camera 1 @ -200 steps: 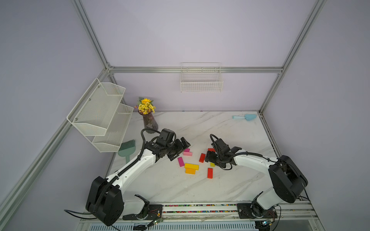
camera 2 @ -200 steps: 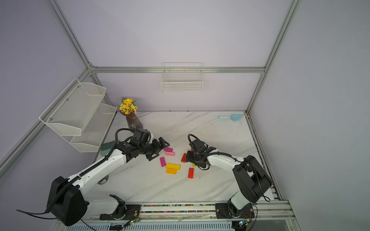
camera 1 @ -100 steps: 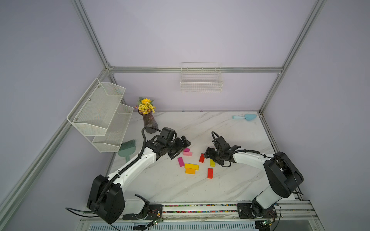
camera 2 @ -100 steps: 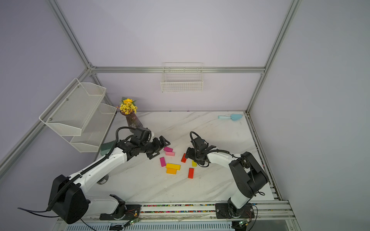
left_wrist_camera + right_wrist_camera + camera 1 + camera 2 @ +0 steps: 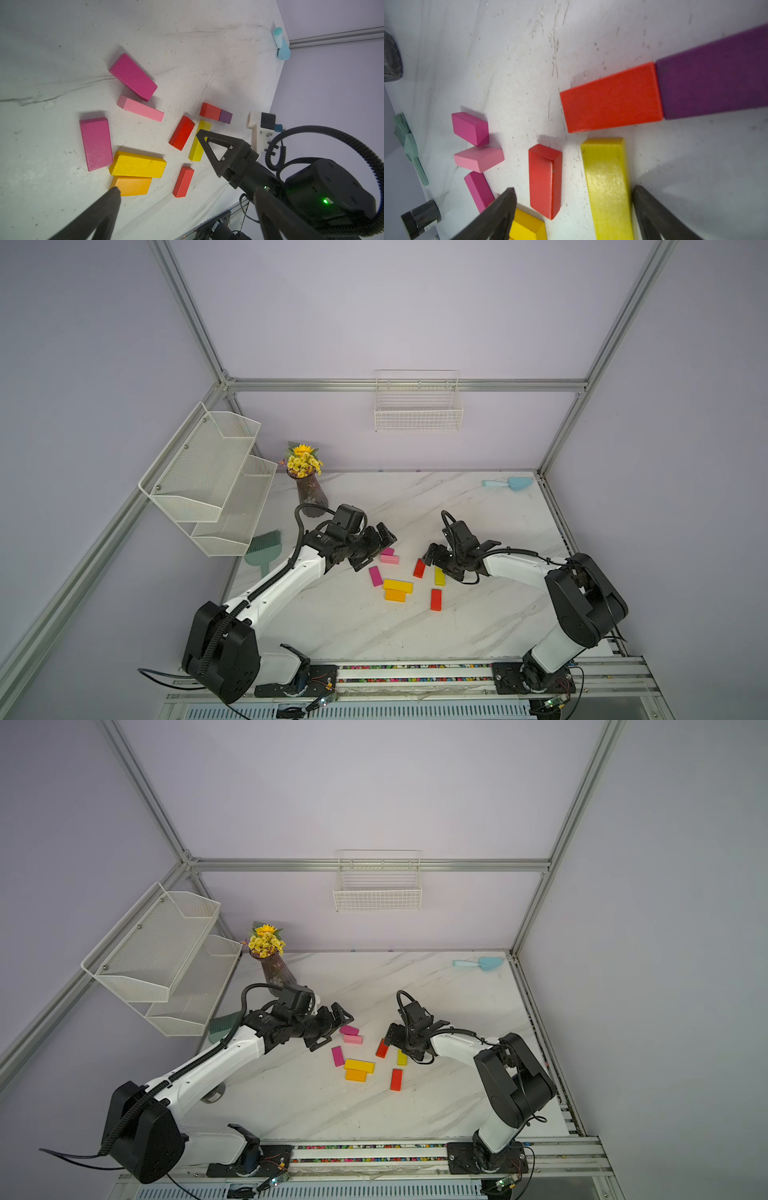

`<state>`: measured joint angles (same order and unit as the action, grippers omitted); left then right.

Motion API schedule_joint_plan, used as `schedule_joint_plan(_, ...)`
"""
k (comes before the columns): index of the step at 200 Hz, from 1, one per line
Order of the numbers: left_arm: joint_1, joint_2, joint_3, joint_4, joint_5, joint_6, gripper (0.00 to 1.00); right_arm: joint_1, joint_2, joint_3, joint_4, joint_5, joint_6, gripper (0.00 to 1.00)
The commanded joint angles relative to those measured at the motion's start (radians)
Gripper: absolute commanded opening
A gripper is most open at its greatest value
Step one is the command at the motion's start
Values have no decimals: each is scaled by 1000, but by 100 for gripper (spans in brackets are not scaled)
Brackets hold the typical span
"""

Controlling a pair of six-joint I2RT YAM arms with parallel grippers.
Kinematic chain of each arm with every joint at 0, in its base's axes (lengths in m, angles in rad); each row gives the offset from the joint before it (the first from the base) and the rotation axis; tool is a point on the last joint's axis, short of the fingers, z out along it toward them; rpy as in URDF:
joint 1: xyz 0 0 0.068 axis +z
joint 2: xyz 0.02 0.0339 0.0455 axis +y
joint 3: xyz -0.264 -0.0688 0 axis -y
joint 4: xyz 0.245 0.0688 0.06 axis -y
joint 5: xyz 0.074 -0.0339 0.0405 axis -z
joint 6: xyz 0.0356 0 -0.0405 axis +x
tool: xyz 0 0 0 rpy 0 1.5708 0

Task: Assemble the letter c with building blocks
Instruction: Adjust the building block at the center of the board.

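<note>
While both arms reach over the marble table (image 5: 478,626), 10 building blocks lie loose on it between them and form no letter. The right gripper (image 5: 573,190) is spread wide and grasps nothing. In the right wrist view a narrow yellow block (image 5: 607,187) lies between its fingers (image 5: 652,212), just beside 1 of them. A red block turned on its narrow side (image 5: 546,180) lies between them too, nearer the other. Beyond these 2, a flat red block (image 5: 612,97) meets a dark purple block (image 5: 716,79) end to end; in both top views this pair is hidden under the right arm. The left gripper (image 5: 375,548) is likewise released and empty. It is poised over the table next to a magenta block (image 5: 387,551) and a light pink block (image 5: 389,559), which lie just beside each other. In the left wrist view another magenta block (image 5: 96,143) lies just beside the long yellow block (image 5: 138,164), and that one rests flush against an orange block (image 5: 132,186). The orange block's corner appears just beside 1 tip of the left gripper. A lone red block (image 5: 183,182) lies apart from the rest, on the side toward the arm bases. Whether either gripper touches any block cannot be told.
</note>
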<state>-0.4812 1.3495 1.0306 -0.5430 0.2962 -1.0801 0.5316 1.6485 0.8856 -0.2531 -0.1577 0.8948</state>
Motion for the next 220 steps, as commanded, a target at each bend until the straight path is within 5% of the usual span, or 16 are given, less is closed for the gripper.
schedule_joint_plan(1,-5,2,40,5,7,17,100,-8,25,7,-7,-5,18,90)
schedule_joint_plan(125,-6,20,52,6,15,25,100,-30,43,21,11,-25,20,89)
schedule_joint_plan(220,-6,30,69,15,38,31,100,-19,-214,-165,2,-32,143,88)
